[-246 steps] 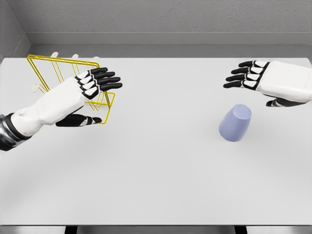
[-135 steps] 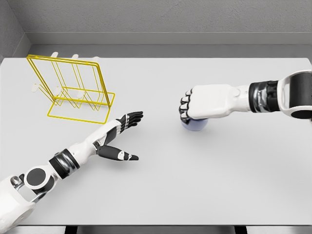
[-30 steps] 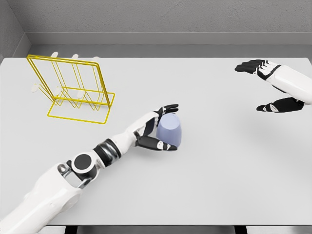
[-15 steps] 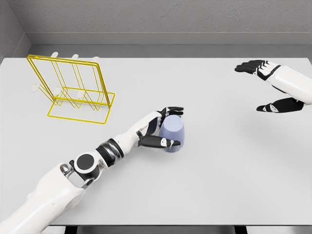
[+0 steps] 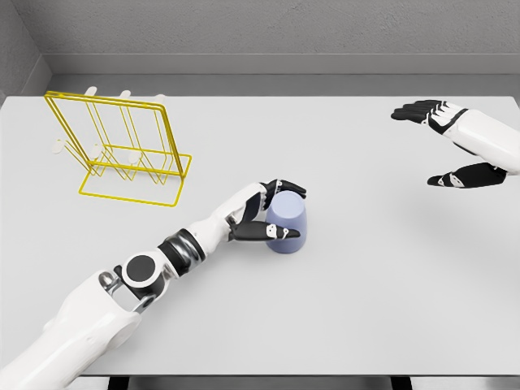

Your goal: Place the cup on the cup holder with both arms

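1. Lavender cup (image 5: 287, 224) stood upside down near the middle of the white tabletop (image 5: 349, 309), closed base up.
2. Left hand (image 5: 262, 213) was wrapped round the cup's left side: fingers (image 5: 286, 187) curled over the top edge, thumb (image 5: 268, 232) across the front wall, touching it.
3. Left arm came in from lower left, stretched out low over the tabletop.
4. Yellow wire cup holder (image 5: 122, 146) stood at far left w/ pale pegs, well apart from the cup.
5. Right hand (image 5: 459, 146) hovered at far right, fingers held close together, holding nothing, well apart from the cup.
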Tool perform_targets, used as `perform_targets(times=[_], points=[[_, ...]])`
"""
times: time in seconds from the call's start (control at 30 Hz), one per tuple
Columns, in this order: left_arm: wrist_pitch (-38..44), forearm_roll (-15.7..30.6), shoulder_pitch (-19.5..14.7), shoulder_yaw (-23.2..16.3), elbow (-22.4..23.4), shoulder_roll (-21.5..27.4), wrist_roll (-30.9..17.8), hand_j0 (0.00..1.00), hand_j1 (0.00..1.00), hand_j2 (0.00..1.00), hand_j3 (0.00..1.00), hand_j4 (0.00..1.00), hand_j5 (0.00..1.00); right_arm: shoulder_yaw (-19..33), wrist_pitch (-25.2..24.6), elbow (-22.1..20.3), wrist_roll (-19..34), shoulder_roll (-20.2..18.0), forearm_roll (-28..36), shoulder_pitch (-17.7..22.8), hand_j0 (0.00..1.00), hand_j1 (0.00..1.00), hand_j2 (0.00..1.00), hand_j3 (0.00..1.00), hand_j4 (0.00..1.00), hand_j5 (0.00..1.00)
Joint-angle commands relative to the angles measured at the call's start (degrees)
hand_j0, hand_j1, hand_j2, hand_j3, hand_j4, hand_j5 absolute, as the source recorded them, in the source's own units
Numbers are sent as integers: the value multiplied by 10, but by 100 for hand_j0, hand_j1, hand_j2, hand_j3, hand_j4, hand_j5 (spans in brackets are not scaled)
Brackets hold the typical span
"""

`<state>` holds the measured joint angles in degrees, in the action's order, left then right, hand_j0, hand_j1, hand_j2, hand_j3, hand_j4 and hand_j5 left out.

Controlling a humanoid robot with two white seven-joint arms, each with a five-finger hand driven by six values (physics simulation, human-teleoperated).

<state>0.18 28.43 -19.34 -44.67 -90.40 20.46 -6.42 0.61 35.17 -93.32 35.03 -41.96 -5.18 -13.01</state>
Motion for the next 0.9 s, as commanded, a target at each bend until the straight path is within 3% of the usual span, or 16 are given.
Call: perform_targets(times=[0.0, 0.37, 0.57, 0.87], points=[[0, 1, 0, 0, 0, 0, 0, 61, 61, 61, 61, 61, 61, 0, -2, 0, 0, 0, 4, 0, 100, 100, 100, 100, 100, 100], [3, 1, 8, 24, -40, 3, 1, 62, 62, 62, 62, 62, 62, 0, -2, -1, 0, 0, 5, 0, 100, 100, 100, 100, 100, 100], [4, 2, 11, 57, -71, 7, 1, 62, 62, 62, 62, 62, 62, 0, -2, -2, 0, 1, 5, -1, 100, 100, 100, 100, 100, 100], [3, 4, 19, 87, -114, 38, 1, 62, 62, 62, 62, 62, 62, 0, -2, -2, 0, 0, 5, 0, 100, 100, 100, 100, 100, 100]])
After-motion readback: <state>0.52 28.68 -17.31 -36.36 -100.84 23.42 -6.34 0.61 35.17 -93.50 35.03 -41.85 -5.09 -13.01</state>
